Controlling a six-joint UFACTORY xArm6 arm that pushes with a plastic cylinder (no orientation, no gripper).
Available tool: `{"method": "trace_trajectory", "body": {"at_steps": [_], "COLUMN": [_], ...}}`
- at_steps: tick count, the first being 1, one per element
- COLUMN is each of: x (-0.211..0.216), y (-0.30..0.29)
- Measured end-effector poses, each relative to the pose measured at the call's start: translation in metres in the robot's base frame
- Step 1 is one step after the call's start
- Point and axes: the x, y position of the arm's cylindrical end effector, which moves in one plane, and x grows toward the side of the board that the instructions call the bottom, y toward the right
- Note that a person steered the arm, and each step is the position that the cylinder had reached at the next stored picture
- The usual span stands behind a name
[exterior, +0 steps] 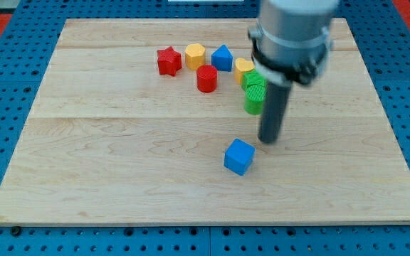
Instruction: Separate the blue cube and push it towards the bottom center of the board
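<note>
Sitting apart from the cluster, the blue cube [239, 156] lies near the surface's [119, 178] bottom centre.
My tip [268, 139] stands just up-right of it; no jaws exist, only a rod.

Single high front view, whole board [84, 178] framed.

A blue cube [239, 156] sits low in mid-frame on the pale, grained wood board [119, 163], beside the dark rod's tip [269, 140]. Toward the upper centre are a red star [168, 61], a yellow block [195, 54], a second blue block [222, 57], a red cylinder [206, 78], another yellow block [243, 67] and green blocks [253, 96]. Blue pegboard [6, 107] with regular dots frames the board, red at the upper corners.
</note>
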Motion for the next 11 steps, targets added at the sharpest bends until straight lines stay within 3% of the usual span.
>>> {"method": "trace_trajectory", "body": {"at_steps": [1, 2, 3, 4, 5, 6, 7, 8, 9, 10, 11], "x": [0.044, 0.108, 0.106, 0.02, -0.08, -0.053, -0.022, -0.052, -0.172, -0.18, -0.169], "y": [0.003, -0.126, -0.211, -0.222, -0.172, -0.265, -0.425, -0.417, -0.332, -0.414, -0.43]}}
